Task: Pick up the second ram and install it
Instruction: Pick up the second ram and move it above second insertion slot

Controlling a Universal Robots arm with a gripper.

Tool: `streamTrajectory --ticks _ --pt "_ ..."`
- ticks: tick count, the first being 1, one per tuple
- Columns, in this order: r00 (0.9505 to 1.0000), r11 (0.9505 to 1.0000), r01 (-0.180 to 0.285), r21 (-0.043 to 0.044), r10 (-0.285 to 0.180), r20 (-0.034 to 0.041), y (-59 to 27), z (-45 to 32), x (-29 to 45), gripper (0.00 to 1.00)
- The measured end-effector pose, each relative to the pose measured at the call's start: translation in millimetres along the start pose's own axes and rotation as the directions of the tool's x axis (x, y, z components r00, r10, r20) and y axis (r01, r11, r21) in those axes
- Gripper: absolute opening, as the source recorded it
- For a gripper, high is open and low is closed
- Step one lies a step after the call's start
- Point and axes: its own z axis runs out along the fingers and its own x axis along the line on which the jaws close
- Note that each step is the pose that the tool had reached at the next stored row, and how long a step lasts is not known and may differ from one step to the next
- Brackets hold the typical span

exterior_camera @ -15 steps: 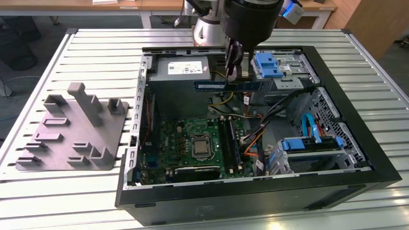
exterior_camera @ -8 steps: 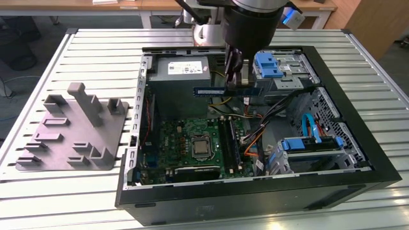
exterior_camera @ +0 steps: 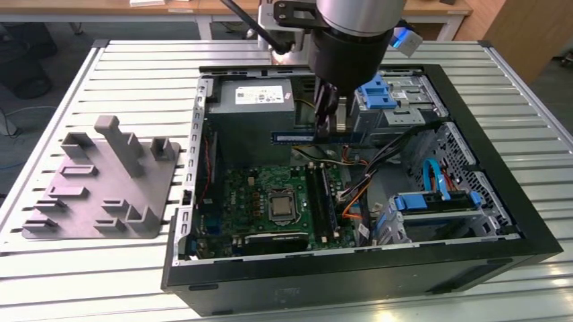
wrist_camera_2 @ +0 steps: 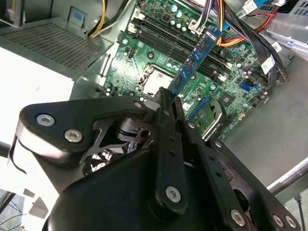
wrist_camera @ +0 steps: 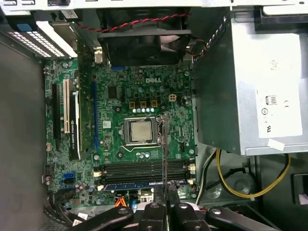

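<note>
My gripper (exterior_camera: 329, 129) hangs inside the open computer case (exterior_camera: 501, 168), above the green motherboard (exterior_camera: 259, 194), and is shut on the second ram (exterior_camera: 291, 137), a thin dark blue-green stick held level. In the second wrist view the ram (wrist_camera_2: 195, 60) sticks out past the gripper (wrist_camera_2: 168, 99) over the long black memory slots (wrist_camera_2: 168, 41). The first wrist view shows the ram (wrist_camera: 164, 144) edge-on as a thin line running from the gripper (wrist_camera: 166, 206) across the slots (wrist_camera: 144, 169). Another blue stick (wrist_camera: 139, 186) lies seated in one slot.
A grey plastic block with upright posts (exterior_camera: 98, 181) stands on the slatted table at the exterior view's left. Inside the case are the power supply (exterior_camera: 255, 107), bundled cables (exterior_camera: 358, 188), blue drive brackets (exterior_camera: 434, 201) and the processor socket (wrist_camera: 140, 131).
</note>
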Motion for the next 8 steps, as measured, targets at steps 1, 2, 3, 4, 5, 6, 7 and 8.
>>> streamTrajectory --ticks 1,2,3,4,5,6,7,8 --pt "1.0 1.0 0.0 0.0 0.0 0.0 -0.1 1.6 0.1 0.14" --pt "1.0 1.0 0.0 0.0 0.0 -0.0001 -0.2 3.2 0.3 0.14" --pt "1.0 1.0 0.0 0.0 0.0 -0.0001 -0.3 4.7 0.5 0.14" --pt "1.0 1.0 0.0 0.0 0.0 -0.0001 -0.4 6.0 0.7 0.14" --pt "1.0 1.0 0.0 0.0 0.0 -0.0001 -0.4 7.2 0.8 0.14" --pt "1.0 1.0 0.0 0.0 0.0 -0.0002 -0.5 8.4 1.0 0.14" --pt "1.0 1.0 0.0 0.0 0.0 -0.0002 -0.6 9.6 1.1 0.14" --pt "1.0 1.0 0.0 0.0 0.0 -0.0001 -0.7 10.7 1.3 0.14"
